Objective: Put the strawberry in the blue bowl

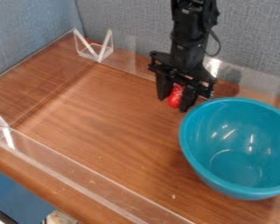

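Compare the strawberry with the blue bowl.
The strawberry is red, while the bowl is teal-blue. The strawberry is small; the bowl is far larger. The strawberry is held in the gripper, whereas the bowl rests on the wooden surface, open side up. Both look glossy.

One strawberry (175, 95) – a single berry – and one blue bowl (238, 147). One robot arm (194, 31), with two fingers (164, 88) that can be made out. White angular brackets number two: one at the back (94, 45), one at the left edge (0, 128), the latter cut off by the frame. Grey wall panels: two, one on the left (31, 31) and one behind (119, 22). Worktops – just one (101, 109).
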Motion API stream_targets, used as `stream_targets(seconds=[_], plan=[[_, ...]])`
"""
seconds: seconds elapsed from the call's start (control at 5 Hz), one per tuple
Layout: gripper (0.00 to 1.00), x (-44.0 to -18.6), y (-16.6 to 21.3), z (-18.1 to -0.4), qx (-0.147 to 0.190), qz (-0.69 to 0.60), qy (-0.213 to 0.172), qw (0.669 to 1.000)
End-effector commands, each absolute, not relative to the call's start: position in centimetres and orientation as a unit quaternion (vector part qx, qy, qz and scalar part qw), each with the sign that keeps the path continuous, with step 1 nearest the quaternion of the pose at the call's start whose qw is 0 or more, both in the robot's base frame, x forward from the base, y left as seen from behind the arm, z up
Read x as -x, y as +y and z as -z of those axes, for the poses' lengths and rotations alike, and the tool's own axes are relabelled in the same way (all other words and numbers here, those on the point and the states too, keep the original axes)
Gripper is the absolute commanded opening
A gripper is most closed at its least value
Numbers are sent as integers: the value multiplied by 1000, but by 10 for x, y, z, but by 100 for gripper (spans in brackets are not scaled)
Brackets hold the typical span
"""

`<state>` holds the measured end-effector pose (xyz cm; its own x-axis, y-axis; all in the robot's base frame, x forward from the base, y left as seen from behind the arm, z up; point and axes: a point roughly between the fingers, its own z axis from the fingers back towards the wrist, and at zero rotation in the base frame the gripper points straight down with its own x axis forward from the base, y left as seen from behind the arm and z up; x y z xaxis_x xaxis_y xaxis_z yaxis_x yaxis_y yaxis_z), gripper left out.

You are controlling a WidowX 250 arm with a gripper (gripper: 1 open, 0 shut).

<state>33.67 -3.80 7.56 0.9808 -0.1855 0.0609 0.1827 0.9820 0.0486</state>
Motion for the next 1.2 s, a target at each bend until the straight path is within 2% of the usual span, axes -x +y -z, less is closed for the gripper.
stream_targets(seconds=[0.0, 0.4, 1.0], plan=[[0, -345, -49, -96, -20, 110, -67, 991], [0, -337, -58, -109, -23, 127, -80, 988], [0, -333, -67, -120, -27, 151, -93, 984]])
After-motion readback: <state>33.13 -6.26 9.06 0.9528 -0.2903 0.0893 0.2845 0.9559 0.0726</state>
